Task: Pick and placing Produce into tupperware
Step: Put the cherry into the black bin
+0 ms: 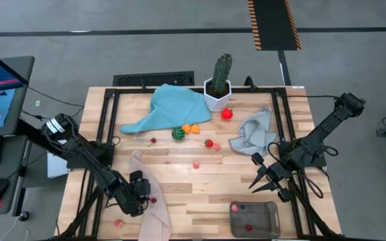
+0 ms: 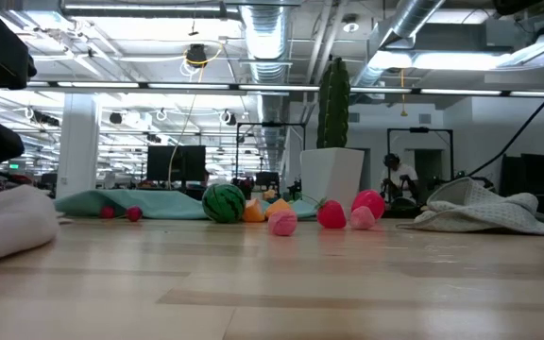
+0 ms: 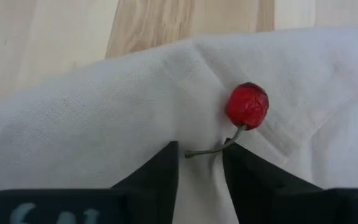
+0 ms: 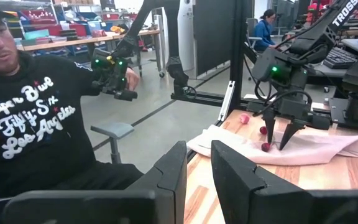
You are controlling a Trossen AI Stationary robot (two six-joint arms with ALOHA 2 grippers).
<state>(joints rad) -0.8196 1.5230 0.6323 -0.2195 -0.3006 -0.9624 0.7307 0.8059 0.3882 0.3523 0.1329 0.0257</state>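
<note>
Produce is what you are working with: your left tool hangs low over the beige cloth, and a red cherry lies on that cloth just ahead of its fingers. You can see the cherry's stem running across the gap between them, while the fingers stand slightly apart with nothing gripped. From above, that cherry sits right beside the left tool on the cloth. Another pink piece lies on the wooden counter just beyond the cloth's edge.

Most of your remaining produce lies near the cactus pot: a green striped ball, orange pieces and several red and pink ones, strung between the blue cloth and the grey cloth.

Your tupperware sits well apart from the beige cloth, with small pink and red pieces inside.

Your right tool waits raised near the tupperware, fingers narrowly apart and empty. A person in a black sweatshirt sits past the counter.
</note>
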